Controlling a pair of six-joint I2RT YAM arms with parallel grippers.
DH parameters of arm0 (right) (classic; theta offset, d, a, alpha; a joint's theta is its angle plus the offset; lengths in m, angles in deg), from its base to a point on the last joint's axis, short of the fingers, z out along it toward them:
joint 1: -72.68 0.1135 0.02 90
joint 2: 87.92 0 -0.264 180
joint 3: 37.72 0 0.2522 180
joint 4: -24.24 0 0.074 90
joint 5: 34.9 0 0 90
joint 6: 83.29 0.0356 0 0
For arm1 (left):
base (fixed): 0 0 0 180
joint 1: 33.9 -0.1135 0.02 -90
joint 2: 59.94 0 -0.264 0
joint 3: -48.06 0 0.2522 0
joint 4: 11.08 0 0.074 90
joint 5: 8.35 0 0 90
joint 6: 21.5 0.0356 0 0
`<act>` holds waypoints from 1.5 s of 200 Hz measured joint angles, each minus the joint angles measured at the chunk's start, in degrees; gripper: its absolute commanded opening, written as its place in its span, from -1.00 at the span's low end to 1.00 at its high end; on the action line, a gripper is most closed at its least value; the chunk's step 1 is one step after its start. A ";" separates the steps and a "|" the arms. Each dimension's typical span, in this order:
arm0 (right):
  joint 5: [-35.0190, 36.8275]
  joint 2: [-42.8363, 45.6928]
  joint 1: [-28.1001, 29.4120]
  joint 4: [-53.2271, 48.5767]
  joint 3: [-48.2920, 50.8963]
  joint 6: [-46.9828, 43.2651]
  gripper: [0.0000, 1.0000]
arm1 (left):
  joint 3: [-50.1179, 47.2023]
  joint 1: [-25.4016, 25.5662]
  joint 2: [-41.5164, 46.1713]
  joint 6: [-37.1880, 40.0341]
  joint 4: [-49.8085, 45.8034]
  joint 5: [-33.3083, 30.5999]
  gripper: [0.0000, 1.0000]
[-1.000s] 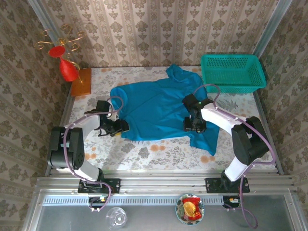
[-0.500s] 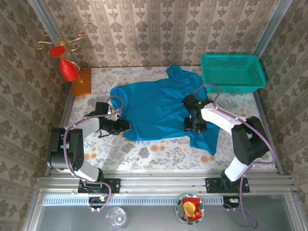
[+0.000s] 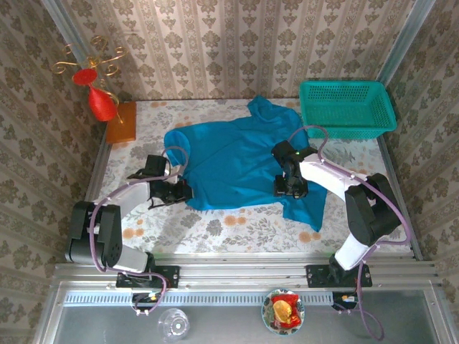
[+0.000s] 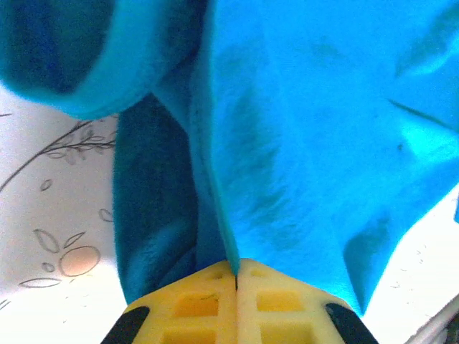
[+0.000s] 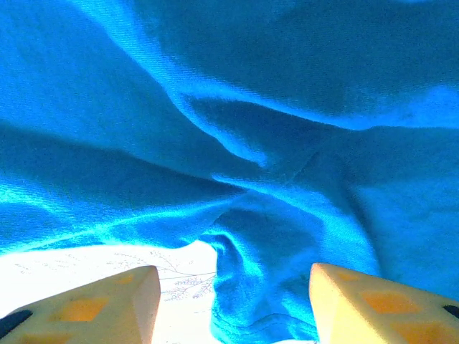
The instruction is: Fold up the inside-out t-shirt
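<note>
While spread across the floral table [image 3: 215, 228], the inside-out t-shirt [image 3: 240, 161] lies left of the teal basket [image 3: 348, 130] and toward the arms from it. Item, cloth: plain bright blue, rumpled, with one rounded lobe reaching up near the basket's left wall and a longer flap trailing down below the basket's near left corner. Item, left gripper [image 3: 185, 190]: placed far to the left of the basket at the shirt's lower left edge. In the left wrist view, the yellow fingertips [image 4: 208, 287] of the left gripper [image 4: 237, 271] are pressed together, with a thin edge of the blue cloth [image 4: 301, 143] pinched in the seam between them. The fabric rises from that pinch in a ridge, and a darker fold hangs to its left over the patterned table [image 4: 50, 215]. Item, right gripper [image 3: 290, 188]: placed below the basket's left end, over the shirt's right half. In the right wrist view, the right gripper [image 5: 233, 287] has its two yellow fingers [image 5: 380, 301] spread wide, with a creased fold of the shirt [image 5: 287, 143] lying between them and a pale strip of table [image 5: 107, 258] beside that fold. Whether those fingers touch the cloth cannot be told.
</note>
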 measured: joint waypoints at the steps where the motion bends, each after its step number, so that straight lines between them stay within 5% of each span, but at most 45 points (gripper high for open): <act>1: 0.00 0.02 0.00 0.00 0.00 0.00 0.18 | 0.09 0.00 0.02 -0.11 -0.20 -0.20 -1.00; 57: 0.96 8.39 -4.74 1.16 8.09 3.80 0.20 | 3.15 -4.37 5.70 -0.33 -6.29 -8.70 -1.00; 140: 3.87 24.44 -15.13 2.43 24.76 15.78 0.09 | 3.98 -13.94 7.17 -2.93 -9.22 -11.58 -1.00; 269: -9.66 17.94 -15.43 10.56 27.78 16.37 -0.40 | 2.99 -18.18 7.10 -4.22 -8.68 -9.14 -1.00; 300: -9.55 17.49 -15.04 10.12 27.12 16.46 -0.24 | 2.99 -18.18 7.10 -4.39 -8.66 -9.11 -1.00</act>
